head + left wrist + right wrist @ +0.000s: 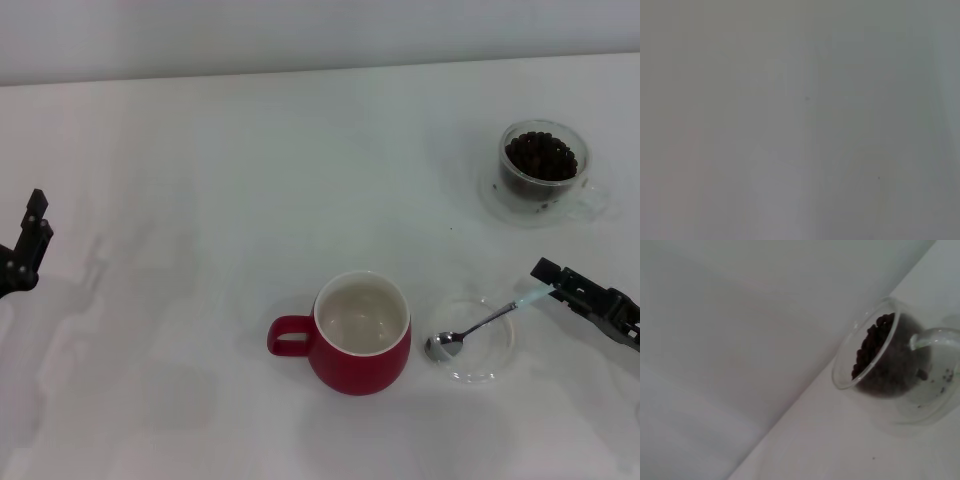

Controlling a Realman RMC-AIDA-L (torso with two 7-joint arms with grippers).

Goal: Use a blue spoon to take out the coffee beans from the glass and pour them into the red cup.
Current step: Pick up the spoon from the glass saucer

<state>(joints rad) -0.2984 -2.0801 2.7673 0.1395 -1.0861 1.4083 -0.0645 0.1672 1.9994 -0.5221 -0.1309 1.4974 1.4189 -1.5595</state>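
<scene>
Seen from the head camera on a white surface (pixel 200 180): red cup (pixel 362 333) upright near the front centre, loop handle turned toward the robot's left, cream-white inside showing no beans; just beside it on the robot's right, a flat clear dish (pixel 489 365) carrying the blue spoon (pixel 486 322), shiny bowl resting on the dish nearest the cup, stem slanting up and away to the right, pale blue handle end reaching past the dish rim; right hand (pixel 545 283) low at the right edge, dark fingers reaching in toward that blue handle tip and meeting it or lying just beside it; cannot tell whether clamped on it, together or apart; farther back on the right, well apart from the cup, the glass (pixel 543 166) standing upright on its clear saucer (pixel 497 205), handle pointing to the robot's right, filled nearly to the rim with coffee beans (pixel 541 157); a few dark specks on the saucer beside the glass; left hand (pixel 28 245) parked at the far left edge, well apart from everything, finger state not readable; from the right wrist camera, the glass (pixel 880 355) again with its saucer (pixel 920 412), coffee beans (pixel 875 347) heaped dark inside, clear handle curving off one side, white surface (pixel 830 440) beneath and a plain pale wall behind; from the left wrist camera, nothing but blurred pale grey.
</scene>
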